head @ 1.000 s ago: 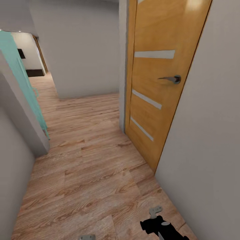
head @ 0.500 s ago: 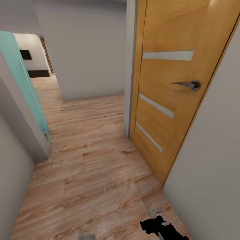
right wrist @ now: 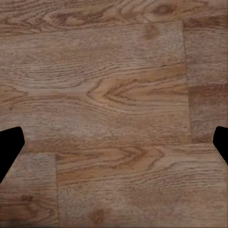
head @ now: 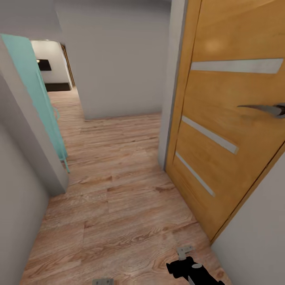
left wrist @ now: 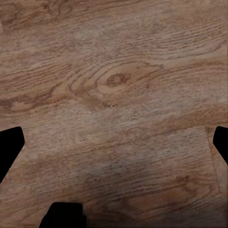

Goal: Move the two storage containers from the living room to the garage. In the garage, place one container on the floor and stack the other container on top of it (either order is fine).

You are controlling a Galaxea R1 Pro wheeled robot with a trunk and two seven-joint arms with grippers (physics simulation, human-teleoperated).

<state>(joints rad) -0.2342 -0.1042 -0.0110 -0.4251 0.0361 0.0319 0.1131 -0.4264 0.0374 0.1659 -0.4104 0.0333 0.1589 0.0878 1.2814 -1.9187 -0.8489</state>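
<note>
Wood planks (head: 118,213) underfoot, grey walls (head: 118,59) on both sides of a narrow hall. Orange door (head: 229,130) with frosted strips and a silver handle (head: 263,109) close on the right, standing shut. Teal door (head: 39,103) on the left, hall bending away past it. No red bins here, so no telling where those sit. Right arm (head: 194,269) low near the planks. Right fingers (right wrist: 10,145) wide apart, nothing between. Left fingers (left wrist: 9,145) wide apart too, over bare wood. Probably rolling through the house, nothing carried. To do well: go slow, keep to the middle, stay clear of the orange door and the wall corner (head: 55,174).
</note>
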